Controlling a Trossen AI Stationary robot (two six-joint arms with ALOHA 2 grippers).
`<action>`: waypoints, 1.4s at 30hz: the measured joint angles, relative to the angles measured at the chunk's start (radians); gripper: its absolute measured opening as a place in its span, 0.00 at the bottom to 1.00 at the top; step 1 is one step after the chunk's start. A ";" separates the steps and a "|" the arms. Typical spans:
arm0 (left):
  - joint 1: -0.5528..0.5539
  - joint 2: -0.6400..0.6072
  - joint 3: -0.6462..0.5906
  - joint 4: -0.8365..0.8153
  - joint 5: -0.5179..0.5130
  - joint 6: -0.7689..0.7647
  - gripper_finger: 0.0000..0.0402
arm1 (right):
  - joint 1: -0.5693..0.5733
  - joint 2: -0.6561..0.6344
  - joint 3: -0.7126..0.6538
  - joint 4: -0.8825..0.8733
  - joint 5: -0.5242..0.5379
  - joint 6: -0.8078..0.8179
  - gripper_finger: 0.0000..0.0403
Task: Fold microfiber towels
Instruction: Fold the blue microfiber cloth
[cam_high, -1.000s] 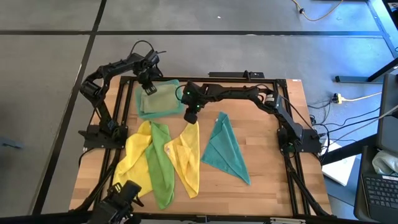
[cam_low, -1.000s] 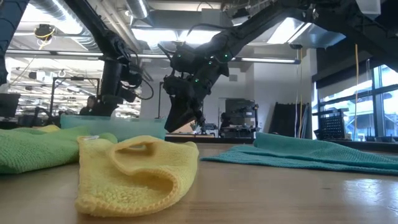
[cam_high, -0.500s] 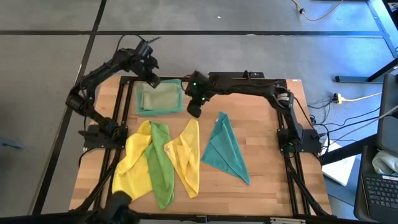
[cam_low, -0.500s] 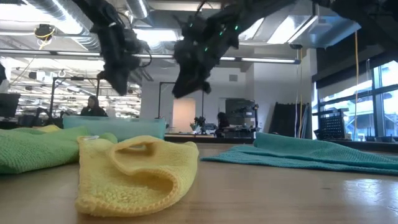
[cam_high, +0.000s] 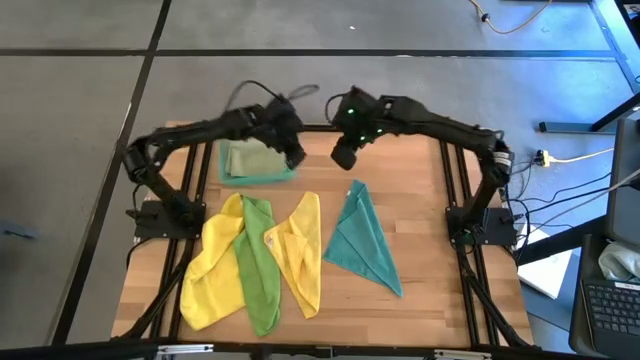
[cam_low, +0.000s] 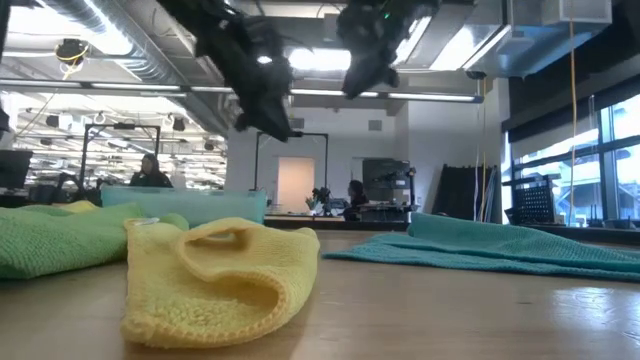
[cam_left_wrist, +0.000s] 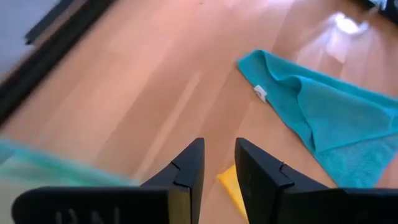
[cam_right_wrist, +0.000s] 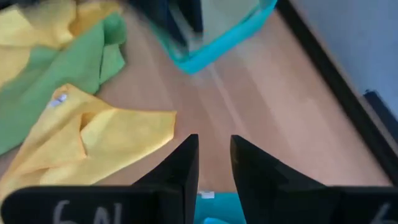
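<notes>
Four microfiber towels lie crumpled on the wooden table: a yellow one, a bright green one, a second yellow one and a teal one. A pale olive-green towel lies folded in the teal tray at the far left. My left gripper hangs in the air over the tray's right edge, open by a narrow gap with nothing in it. My right gripper hovers high over bare wood beyond the teal towel's far tip, also narrowly open with nothing between its fingers.
A black frame runs around the table's edges, and both arm bases stand at its sides. Bare wood shows at the far right and along the near right edge. A person stands in the room far behind.
My left gripper has risen from the olive-green towel in the tray and swung toward the table's right, turning as it went. My right gripper has lifted from just above the second yellow towel's far tip, going up and toward the far right. The towels lie as before.
</notes>
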 joint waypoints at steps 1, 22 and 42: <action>-0.023 0.024 0.000 0.020 -0.006 0.000 0.20 | -0.002 -0.018 0.000 -0.002 0.010 -0.001 0.23; -0.055 0.246 0.000 -0.315 -0.243 0.140 0.20 | 0.001 -0.086 0.000 -0.065 0.073 -0.029 0.23; 0.149 0.091 -0.144 -0.544 -0.300 0.295 0.20 | 0.001 -0.086 0.000 -0.059 0.073 -0.077 0.23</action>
